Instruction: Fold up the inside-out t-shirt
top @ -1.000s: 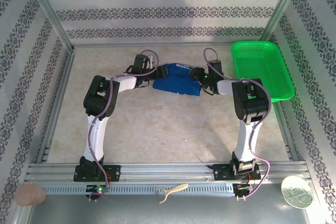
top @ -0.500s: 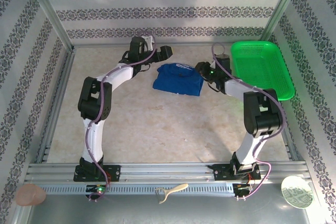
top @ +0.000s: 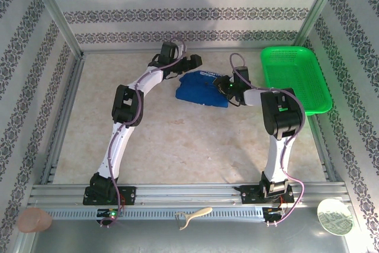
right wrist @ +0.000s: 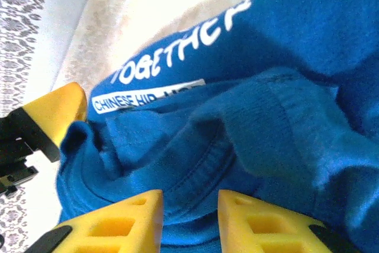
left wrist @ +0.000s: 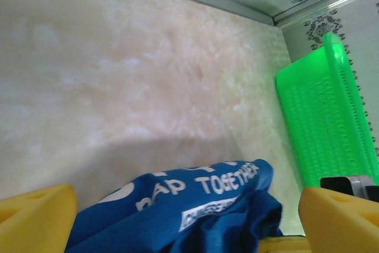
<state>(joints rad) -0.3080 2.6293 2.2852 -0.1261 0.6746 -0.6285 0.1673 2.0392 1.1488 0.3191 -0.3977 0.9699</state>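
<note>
Mostly the folding is looking done; the inside-out t-shirt (top: 200, 89) is lying as a small layered bundle at the far middle of the surface (top: 154, 140); its edges are sitting rumpled and the collar hem is bunching up, so I am judging that a tidy-up or a last fold is left to do. White print (left wrist: 228, 181) is showing on the top layer. Left gripper (left wrist: 183, 201) is hanging released over the bundle's far edge, fingers spread wide to either side, touching no cloth as far as I can tell. Right gripper (right wrist: 188, 201) is sitting at the bundle's right edge, fingers narrowed with thick blue cloth filling the gap; it is looking part open over that fold. Green mesh basket (top: 296, 78) is standing near on the right, apart from the shirt.
</note>
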